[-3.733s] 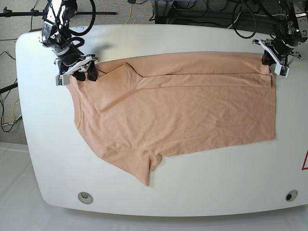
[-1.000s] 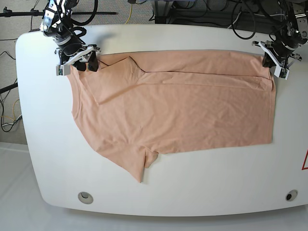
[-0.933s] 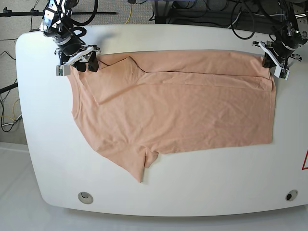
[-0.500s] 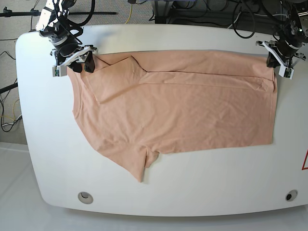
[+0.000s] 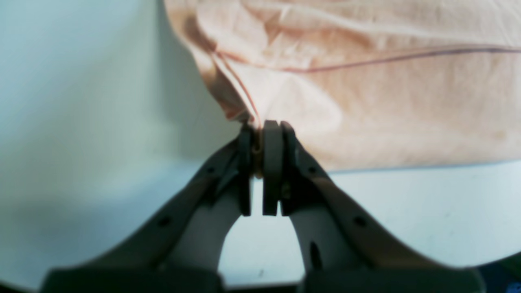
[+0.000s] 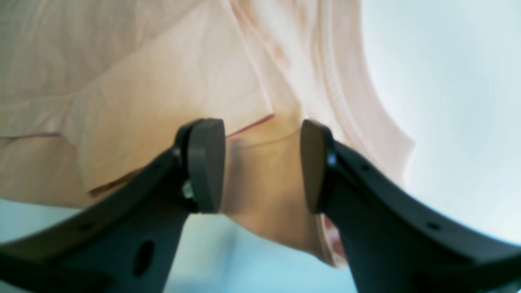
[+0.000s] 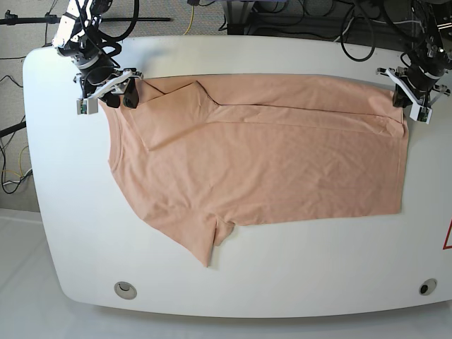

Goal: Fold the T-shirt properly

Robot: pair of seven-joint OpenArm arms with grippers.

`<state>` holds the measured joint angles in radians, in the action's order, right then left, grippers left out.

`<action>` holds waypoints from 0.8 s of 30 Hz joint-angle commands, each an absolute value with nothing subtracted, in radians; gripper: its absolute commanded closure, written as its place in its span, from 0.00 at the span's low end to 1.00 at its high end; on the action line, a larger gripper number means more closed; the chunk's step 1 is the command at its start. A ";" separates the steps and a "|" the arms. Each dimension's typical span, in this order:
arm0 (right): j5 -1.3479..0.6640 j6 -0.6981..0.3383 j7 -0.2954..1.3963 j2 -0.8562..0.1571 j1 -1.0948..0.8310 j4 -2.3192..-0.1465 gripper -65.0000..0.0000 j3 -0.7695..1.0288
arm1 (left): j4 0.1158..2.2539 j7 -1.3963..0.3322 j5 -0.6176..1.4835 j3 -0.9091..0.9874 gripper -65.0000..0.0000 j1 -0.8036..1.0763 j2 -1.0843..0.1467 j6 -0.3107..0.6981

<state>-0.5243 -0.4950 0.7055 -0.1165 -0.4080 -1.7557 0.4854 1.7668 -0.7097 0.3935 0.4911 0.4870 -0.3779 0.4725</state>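
Left wrist: left pincer [image 5: 257,146] clamped on a T-shirt [image 5: 366,101] corner; hem stitching visible.
Right wrist: right pincer [image 6: 262,167] stands apart, straddling a fabric fold, pads not pressing it.
Base: peach T-shirt [image 7: 268,155] spread flat on white bench [image 7: 296,282], top strip folded over, one sleeve pointing toward the near edge.
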 commanded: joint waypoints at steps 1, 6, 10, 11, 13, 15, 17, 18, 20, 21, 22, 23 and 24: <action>-0.539 -0.499 0.687 -0.128 -0.396 -1.762 0.54 0.489 | 1.776 -0.690 0.400 0.490 1.00 0.474 -0.399 0.471; -0.530 -0.497 0.687 -0.121 -0.349 -1.711 0.55 0.488 | 1.769 -0.698 0.396 0.477 1.00 0.447 -0.394 0.474; -0.531 -0.497 0.688 -0.120 -0.341 -1.683 0.56 0.485 | 1.770 -0.696 0.397 0.479 1.00 0.445 -0.393 0.474; -0.530 -0.497 0.688 -0.120 -0.340 -1.675 0.56 0.486 | 1.771 -0.696 0.398 0.481 1.00 0.446 -0.393 0.474; -0.530 -0.500 0.686 -0.114 -0.338 -1.660 0.55 0.485 | 1.775 -0.690 0.398 0.488 1.00 0.455 -0.393 0.475; -0.530 -0.503 0.684 -0.109 -0.338 -1.648 0.54 0.485 | 1.779 -0.683 0.398 0.494 1.00 0.464 -0.394 0.475; -0.531 -0.504 0.684 -0.107 -0.337 -1.645 0.54 0.485 | 1.780 -0.683 0.399 0.494 1.00 0.467 -0.393 0.475; -0.530 -0.504 0.685 -0.106 -0.338 -1.645 0.54 0.485 | 1.780 -0.683 0.399 0.494 1.00 0.469 -0.393 0.475; -0.528 -0.504 0.686 -0.105 -0.339 -1.650 0.53 0.485 | 1.782 -0.683 0.399 0.496 1.00 0.472 -0.394 0.475; -0.527 -0.503 0.687 -0.105 -0.340 -1.654 0.53 0.485 | 1.782 -0.684 0.399 0.497 1.00 0.473 -0.394 0.475; -0.526 -0.503 0.688 -0.104 -0.341 -1.657 0.53 0.485 | 1.782 -0.685 0.398 0.498 1.00 0.475 -0.394 0.475; -0.525 -0.503 0.688 -0.104 -0.342 -1.660 0.53 0.486 | 1.782 -0.684 0.399 0.498 1.00 0.476 -0.394 0.475; -0.524 -0.502 0.688 -0.104 -0.342 -1.663 0.54 0.486 | 1.783 -0.684 0.399 0.498 1.00 0.477 -0.394 0.475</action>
